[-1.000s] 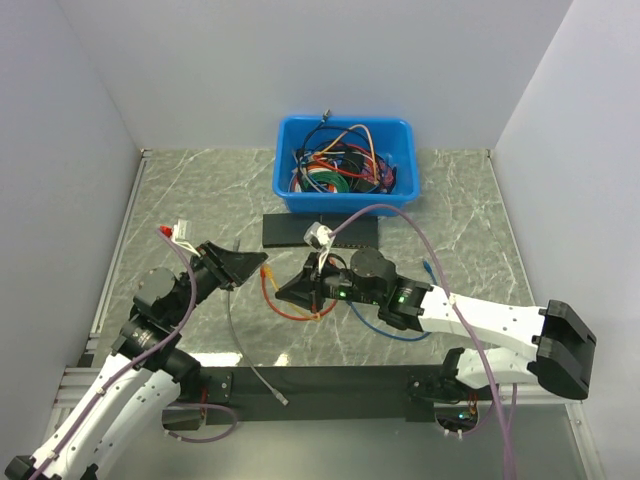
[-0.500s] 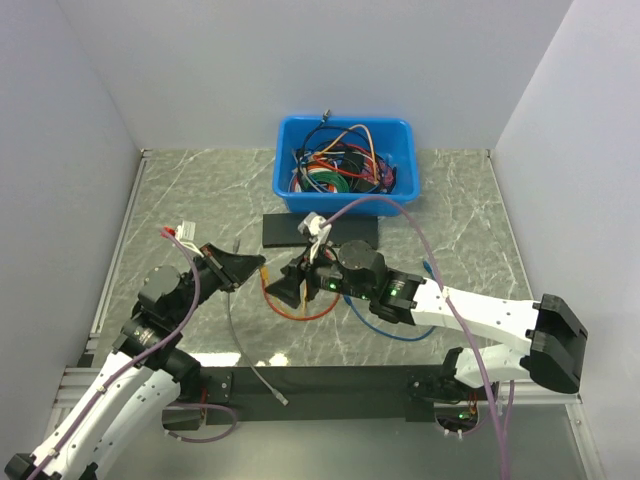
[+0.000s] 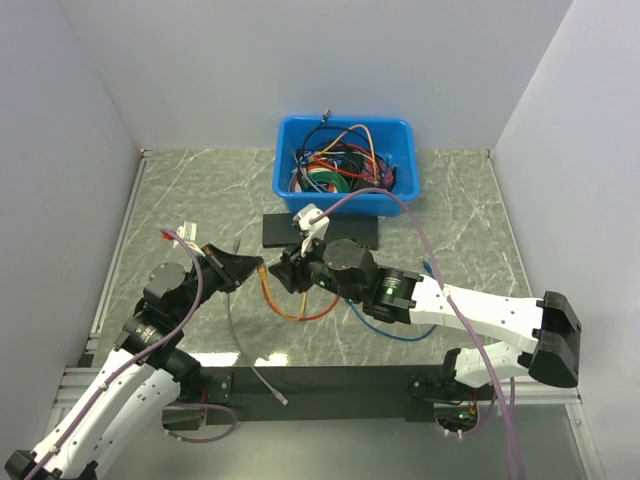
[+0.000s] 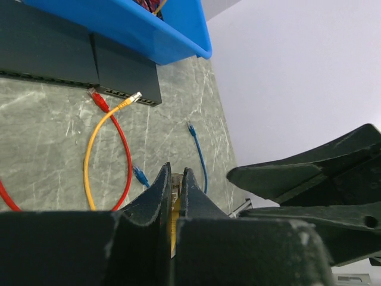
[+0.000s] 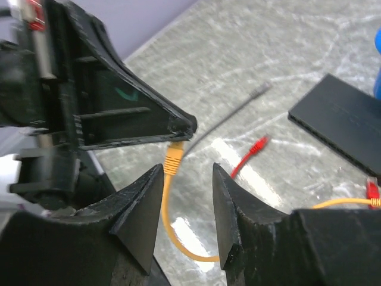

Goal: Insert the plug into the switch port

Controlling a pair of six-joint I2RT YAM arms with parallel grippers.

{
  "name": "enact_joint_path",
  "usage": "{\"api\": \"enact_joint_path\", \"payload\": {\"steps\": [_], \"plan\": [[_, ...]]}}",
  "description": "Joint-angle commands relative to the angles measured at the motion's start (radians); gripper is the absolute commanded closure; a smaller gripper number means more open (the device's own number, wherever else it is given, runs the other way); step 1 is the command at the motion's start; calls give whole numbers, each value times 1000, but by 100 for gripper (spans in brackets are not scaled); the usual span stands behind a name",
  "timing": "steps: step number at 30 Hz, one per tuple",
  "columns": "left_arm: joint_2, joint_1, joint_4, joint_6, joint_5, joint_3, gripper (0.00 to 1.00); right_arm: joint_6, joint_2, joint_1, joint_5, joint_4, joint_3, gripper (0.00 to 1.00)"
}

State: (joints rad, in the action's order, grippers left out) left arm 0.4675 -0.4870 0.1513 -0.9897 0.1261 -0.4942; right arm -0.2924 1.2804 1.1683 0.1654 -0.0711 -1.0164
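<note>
Left arm: the left hand (image 4: 175,176) is closed on a yellow-orange plug (image 5: 174,156), pinched at the very tips of its fingers, with the cable hanging below in a loop on the surface (image 3: 180,190).

Centre: the right hand (image 5: 187,173) is spread open, its fingertips just short of that held plug and not touching it. Behind it lies the switch (image 4: 53,50), flat on the surface in front of the blue bin (image 3: 345,165). The switch port (image 4: 125,94) faces the arms, with a red plug (image 4: 95,96) and a second yellow plug (image 4: 134,96) lying just at that edge.

Right: the blue cable (image 4: 201,158) rests loose on the surface, and the plug (image 4: 191,127) at its far end is apart from both hands and from the switch.

Risks, as judged: both hands attend to the yellow-orange cable, so the wrong connector may be carried to the port while the blue one stays untouched. The tip-only pinch could let the plug twist or slip in a handover. The fingertips of the two hands are close enough to collide.

Change over the last second: the right hand has moved a little toward the bin, closing on the left hand, which has scarcely moved. The yellow-orange loop has shifted shape.
</note>
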Motion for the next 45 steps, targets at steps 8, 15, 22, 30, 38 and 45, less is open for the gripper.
{"api": "enact_joint_path", "payload": {"steps": [8,15,22,30,38,45], "plan": [[-6,-2,-1,8,-28,-41,99,4,102,27,40,40,-93,54],[-4,-4,7,14,-36,-43,99,-10,126,34,32,28,-109,55],[-1,-4,5,16,-37,-41,99,-19,158,36,25,28,-136,55],[-3,-4,11,17,-43,-43,100,-27,183,37,42,40,-149,57],[-3,-4,11,16,-42,-41,99,-37,185,37,54,25,-131,71],[-12,-4,19,14,-63,-38,99,-51,186,36,46,22,-117,77]]}}
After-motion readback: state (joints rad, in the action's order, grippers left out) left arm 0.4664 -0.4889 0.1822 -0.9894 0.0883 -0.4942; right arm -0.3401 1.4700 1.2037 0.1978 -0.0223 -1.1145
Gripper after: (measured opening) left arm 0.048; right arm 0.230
